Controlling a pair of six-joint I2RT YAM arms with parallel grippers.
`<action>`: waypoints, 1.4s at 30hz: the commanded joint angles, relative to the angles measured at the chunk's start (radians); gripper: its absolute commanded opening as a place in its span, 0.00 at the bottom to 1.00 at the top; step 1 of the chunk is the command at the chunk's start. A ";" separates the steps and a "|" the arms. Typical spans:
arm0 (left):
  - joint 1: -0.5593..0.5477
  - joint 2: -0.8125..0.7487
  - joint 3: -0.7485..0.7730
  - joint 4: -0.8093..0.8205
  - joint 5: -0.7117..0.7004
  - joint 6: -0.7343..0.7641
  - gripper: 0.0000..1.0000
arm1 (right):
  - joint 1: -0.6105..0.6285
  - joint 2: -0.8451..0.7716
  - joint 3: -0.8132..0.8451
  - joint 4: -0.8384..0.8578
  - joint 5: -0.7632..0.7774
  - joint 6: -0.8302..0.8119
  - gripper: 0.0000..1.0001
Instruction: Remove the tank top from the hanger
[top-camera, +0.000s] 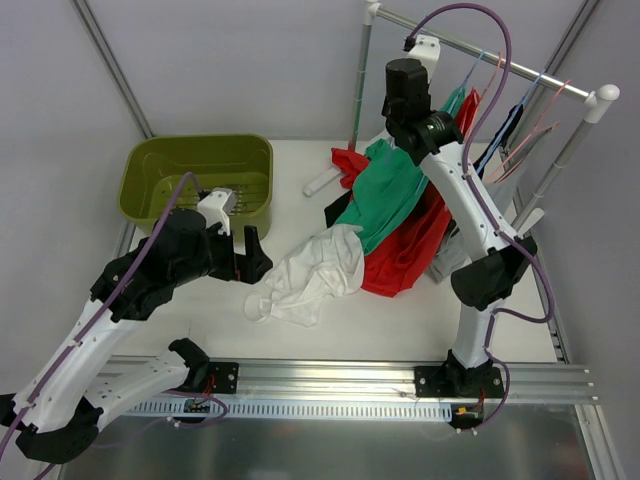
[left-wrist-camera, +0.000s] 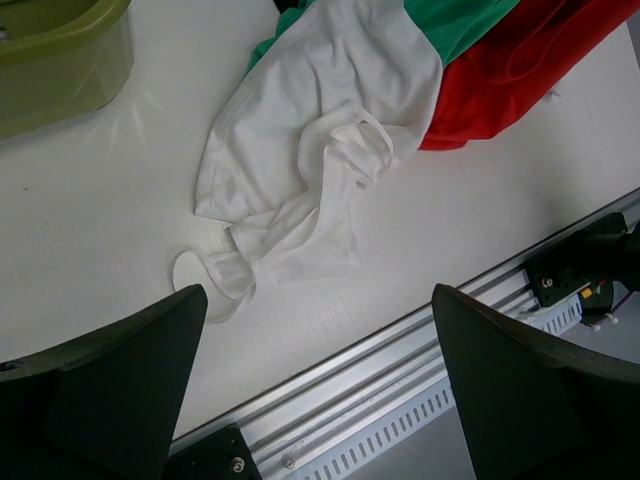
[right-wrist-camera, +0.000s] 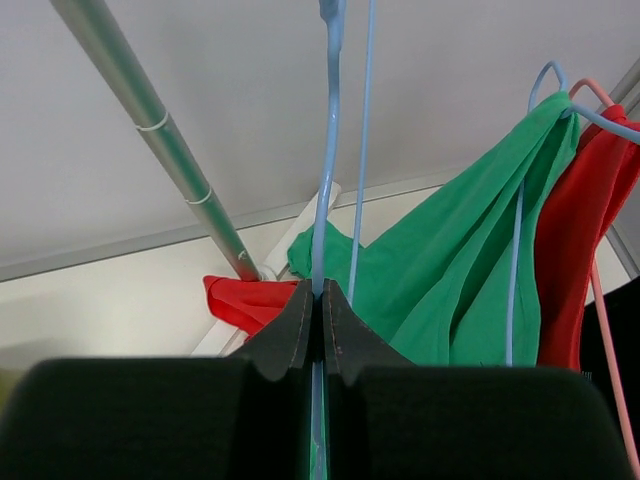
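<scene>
A green tank top hangs from a light blue wire hanger and trails down onto the table. In the right wrist view the green tank top is draped over the hanger's shoulder. My right gripper is shut on the blue hanger wire, up near the rack rail; it also shows in the top view. My left gripper is open and empty, high over the table by the olive bin, just short of a white garment.
A red garment lies under the green one, and another red one hangs on a pink hanger. The white garment is crumpled mid-table. An olive bin stands at the back left. The rack pole slants beside my right gripper.
</scene>
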 joint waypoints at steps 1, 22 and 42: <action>-0.001 0.020 0.033 -0.011 0.035 0.021 0.99 | -0.004 -0.003 0.011 0.060 0.050 -0.002 0.00; -0.003 0.106 0.078 -0.013 0.089 0.020 0.99 | -0.001 0.011 -0.081 0.008 0.084 0.102 0.00; -0.003 0.228 0.088 0.010 0.092 0.042 0.99 | 0.003 -0.216 -0.244 0.009 -0.188 0.139 0.99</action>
